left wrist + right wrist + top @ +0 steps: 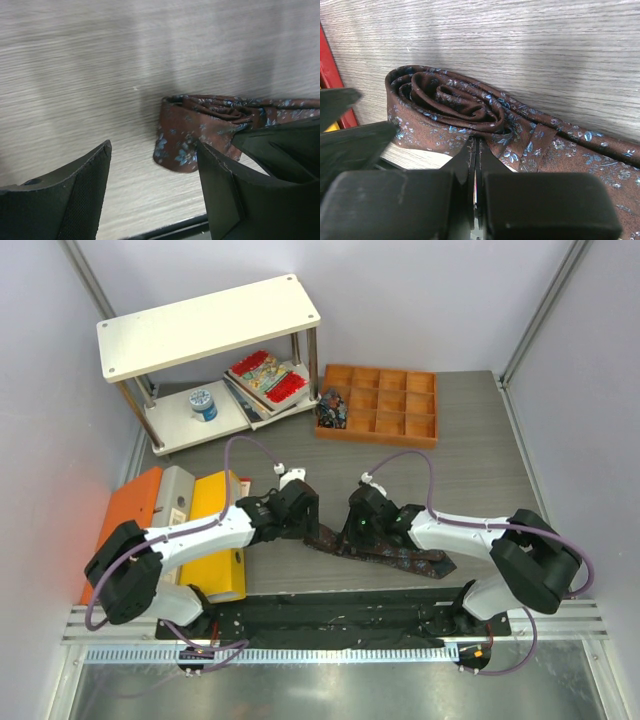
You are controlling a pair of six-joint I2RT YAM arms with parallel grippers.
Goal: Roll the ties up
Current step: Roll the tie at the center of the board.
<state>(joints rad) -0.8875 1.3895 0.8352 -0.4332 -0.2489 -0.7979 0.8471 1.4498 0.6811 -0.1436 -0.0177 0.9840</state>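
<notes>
A brown tie with a blue flower print (400,560) lies on the wooden table in front of both arms. Its left end is wound into a loose roll (450,100), and the rest trails flat to the right. My right gripper (476,139) is shut, its tips pinching the fabric at the near side of the roll. My left gripper (154,150) is open and empty just left of the roll (200,130); its right finger (220,190) is close to the roll's end. In the top view the left gripper (300,515) and the right gripper (350,530) nearly meet over the roll.
An orange compartment tray (385,405) with a dark bundle (331,408) stands at the back. A white shelf (210,325) holds books (266,378) and a blue tin (203,403). Orange, grey and yellow boxes (215,530) lie at the left. A black strip (330,620) runs along the near edge.
</notes>
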